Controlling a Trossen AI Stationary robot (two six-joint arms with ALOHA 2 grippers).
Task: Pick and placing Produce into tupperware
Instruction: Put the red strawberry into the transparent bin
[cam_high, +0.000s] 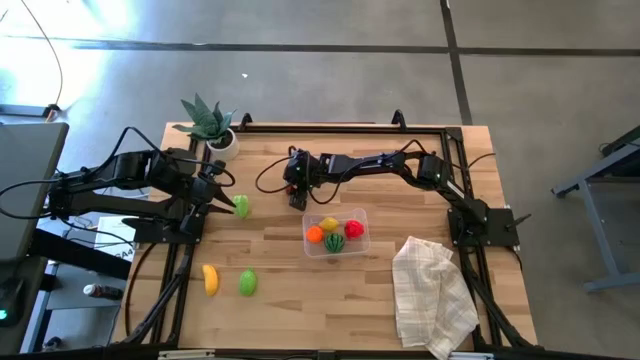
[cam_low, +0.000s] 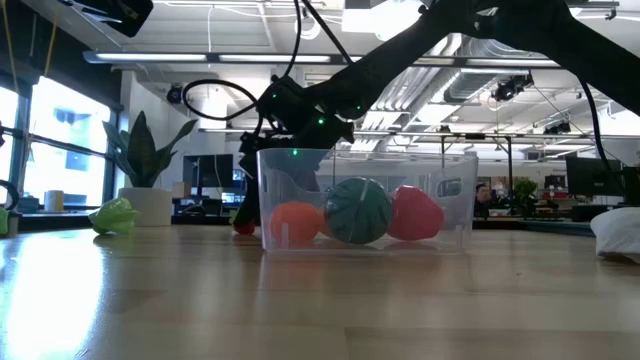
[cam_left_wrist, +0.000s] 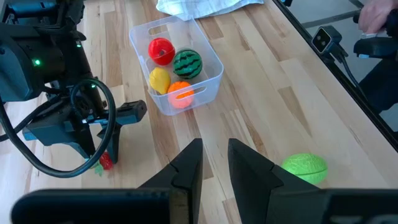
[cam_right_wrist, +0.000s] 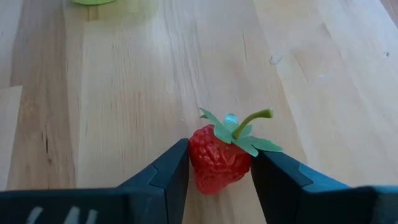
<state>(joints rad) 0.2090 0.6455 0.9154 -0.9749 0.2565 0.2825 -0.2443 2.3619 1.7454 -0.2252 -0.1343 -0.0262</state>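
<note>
Four pieces already in: the tupperware (cam_high: 336, 232) holds a lemon (cam_high: 328, 223), an orange (cam_high: 314, 234), a watermelon (cam_high: 335, 241) and a red pepper (cam_high: 354, 229).
Tupperware position: near the table's middle, just beside the white checked cloth (cam_high: 433, 292).
Piece in hand: the strawberry (cam_right_wrist: 219, 157) sits on the wood between the fingers of the right gripper (cam_right_wrist: 219, 173), which touch it on both sides; I judge it grasped but not yet lifted.
Strawberry position: just beside the tupperware's far-left corner.
Left on the table: banana (cam_high: 210, 279) and a green piece (cam_high: 247, 282) near the front edge; another green piece (cam_high: 241, 206) by the left gripper (cam_left_wrist: 214, 163).
Left gripper: fingers close together, holding nothing, hovering near that green piece.
Progress: roughly halfway, with four pieces outstanding.
Bystander: potted plant (cam_high: 210, 124) at the back left corner.
</note>
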